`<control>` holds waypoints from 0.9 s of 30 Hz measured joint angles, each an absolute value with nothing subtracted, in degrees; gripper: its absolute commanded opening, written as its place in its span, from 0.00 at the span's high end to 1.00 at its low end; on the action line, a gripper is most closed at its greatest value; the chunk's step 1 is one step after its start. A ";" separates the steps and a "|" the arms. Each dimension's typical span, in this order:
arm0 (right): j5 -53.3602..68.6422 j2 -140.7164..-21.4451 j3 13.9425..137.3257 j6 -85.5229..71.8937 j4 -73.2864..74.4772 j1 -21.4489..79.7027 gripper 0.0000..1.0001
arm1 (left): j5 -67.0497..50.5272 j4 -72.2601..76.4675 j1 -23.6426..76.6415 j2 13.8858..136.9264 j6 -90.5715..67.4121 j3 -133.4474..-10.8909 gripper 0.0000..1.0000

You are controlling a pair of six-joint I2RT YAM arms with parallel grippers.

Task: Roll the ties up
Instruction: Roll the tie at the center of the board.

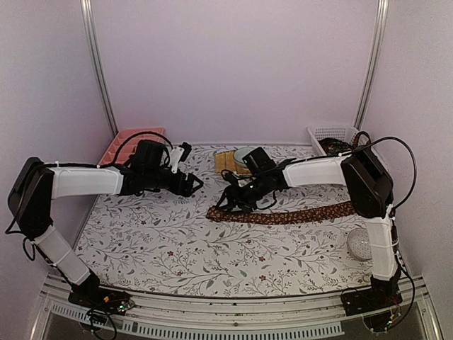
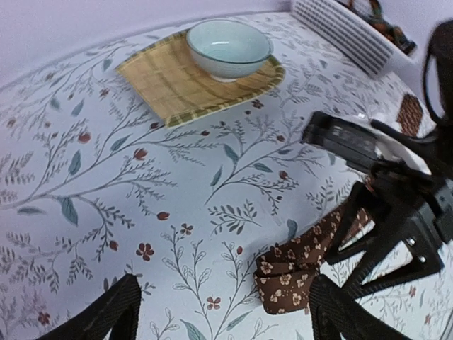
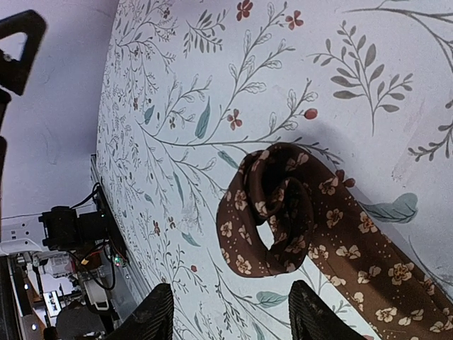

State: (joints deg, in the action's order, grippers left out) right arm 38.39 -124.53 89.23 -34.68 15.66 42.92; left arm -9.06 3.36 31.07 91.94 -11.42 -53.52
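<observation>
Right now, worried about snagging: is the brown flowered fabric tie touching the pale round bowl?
Apart. The left wrist view shows printed tablecloth between the curled end of the brown flowered fabric tie and the pale round bowl.

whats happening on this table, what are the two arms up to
The two arms are rolling a brown flowered tie lying across the table. Its left end is curled into a loose roll. The right gripper hovers open at the roll, and the left gripper faces it, also open. Neither grips the tie.
</observation>
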 measured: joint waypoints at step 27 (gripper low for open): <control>38.24 -128.05 91.59 -35.35 17.63 43.70 0.52 | -36.93 -14.85 29.47 108.18 47.35 -67.75 0.06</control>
State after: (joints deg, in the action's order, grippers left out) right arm 38.24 -128.05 91.59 -35.35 17.63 43.70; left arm -36.93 -14.85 29.47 108.18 47.35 -67.75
